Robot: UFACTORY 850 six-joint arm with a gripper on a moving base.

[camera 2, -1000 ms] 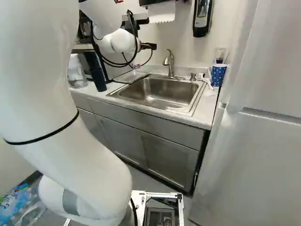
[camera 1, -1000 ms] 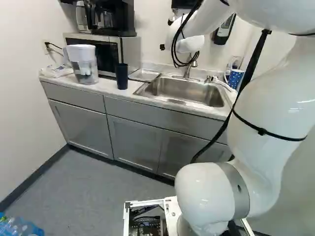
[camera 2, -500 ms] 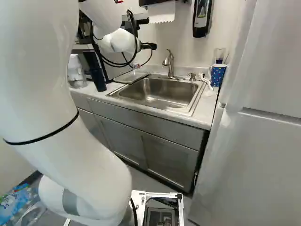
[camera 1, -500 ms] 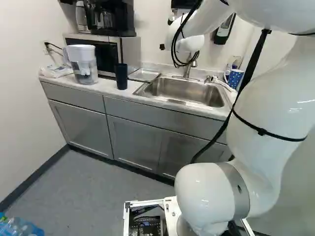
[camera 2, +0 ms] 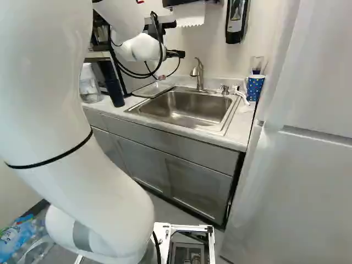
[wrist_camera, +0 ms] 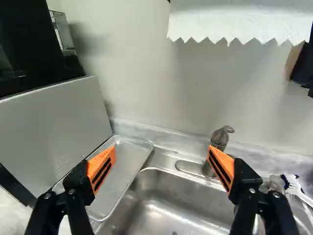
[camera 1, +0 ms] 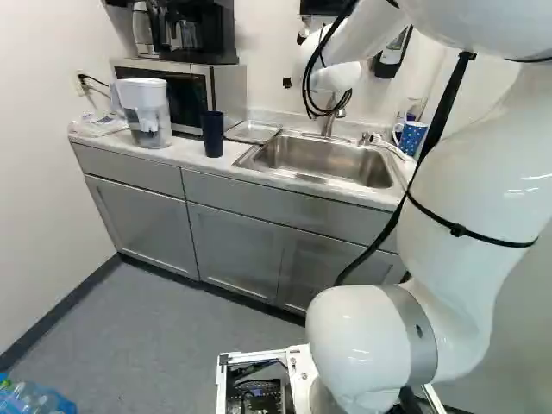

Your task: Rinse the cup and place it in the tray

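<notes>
**Cup ungripped, tray placement still to do**

Taking the sink [camera 1: 323,161] as the dial in the left base view, the polka-dot mug [camera 1: 412,136] stands at two o'clock and the dark tumbler [camera 1: 213,134] at nine to ten. Which is the task's cup, I can't tell. Neither is in the metal tray [wrist_camera: 129,161] at ten o'clock. The gripper [wrist_camera: 162,148] has its fingers wide apart, holding nothing. Rinsing can't be confirmed; grasping and placing seem left.

No text or number can be read. Marks too small to make out stand on the wall dispenser [camera 2: 236,25], to the gripper's [wrist_camera: 162,159] right, and on the bottle pack's wrapper [camera 2: 17,237], low behind it.
</notes>
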